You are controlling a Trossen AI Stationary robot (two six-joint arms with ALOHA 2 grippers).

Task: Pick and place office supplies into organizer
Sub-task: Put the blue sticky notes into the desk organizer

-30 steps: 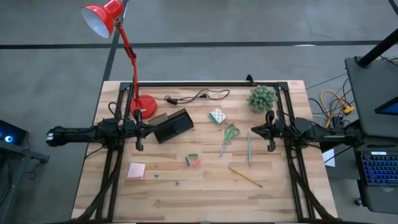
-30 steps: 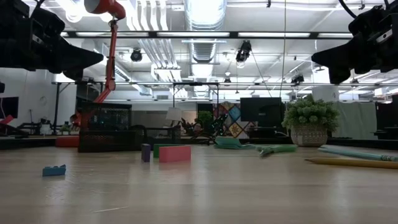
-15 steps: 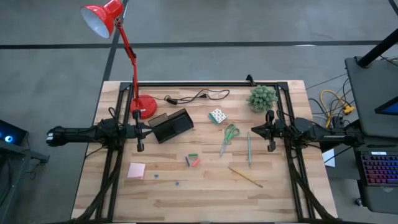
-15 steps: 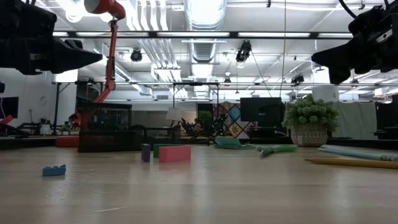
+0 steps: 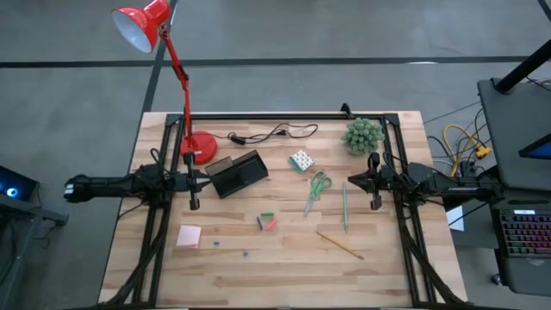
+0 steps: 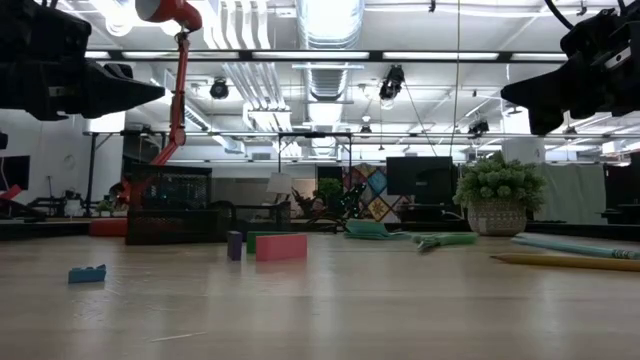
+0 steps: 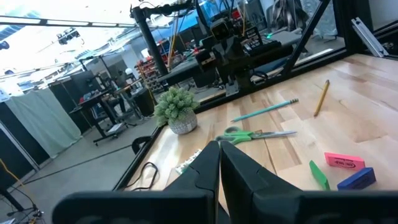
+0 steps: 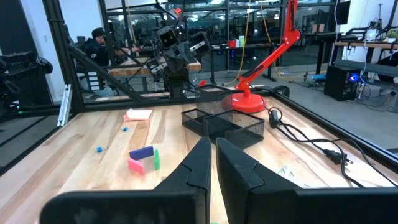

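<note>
Behind the organizer (image 8: 225,122), only the right wrist view shows a person (image 8: 98,42).

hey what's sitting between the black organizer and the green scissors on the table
In the high view, the white green-dotted block lies between the organizer and the scissors, apart from both; the rest of that stretch is bare wood.

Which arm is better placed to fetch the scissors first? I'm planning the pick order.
Right, probably. The right gripper hangs by the table's right side, close to the green-handled scissors. The left gripper hangs beyond the organizer, farther from them. Both sets of fingers are shut and hold nothing.
</note>
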